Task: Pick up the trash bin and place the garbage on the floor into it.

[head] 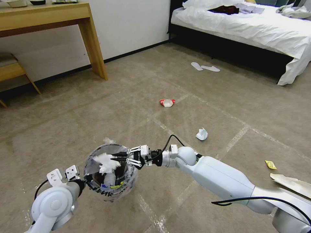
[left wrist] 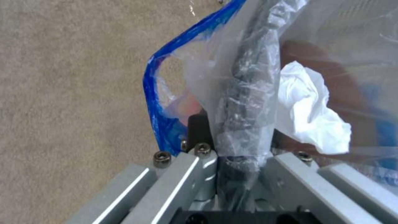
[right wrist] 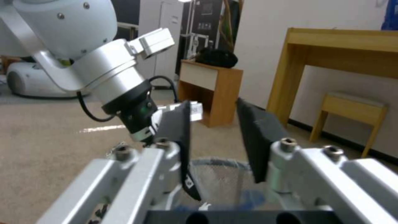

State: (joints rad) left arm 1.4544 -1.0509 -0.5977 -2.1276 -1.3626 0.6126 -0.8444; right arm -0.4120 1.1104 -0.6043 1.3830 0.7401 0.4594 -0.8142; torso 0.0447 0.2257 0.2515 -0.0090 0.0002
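Note:
The trash bin [head: 110,193], lined with a crinkled clear bag, hangs just above the floor [head: 97,116]. My left gripper [head: 86,177] is shut on its dark rim [left wrist: 248,93], seen close up in the left wrist view. A crumpled white tissue [head: 106,163] [left wrist: 311,115] lies inside on other litter. My right gripper [head: 117,157] [right wrist: 213,107] hovers over the bin's mouth [right wrist: 219,163], open, with nothing between its black pads. More garbage lies on the carpet: a crushed red-white bowl [head: 167,103], a bluish paper wad [head: 201,134], a yellow wrapper [head: 270,164] and torn cardboard [head: 291,183].
A wooden desk [head: 64,19] and a low stool [head: 11,69] stand against the wall at back left. The bed [head: 246,29] fills the back right, with two white slippers [head: 205,67] before it. Open carpet lies between me and the litter.

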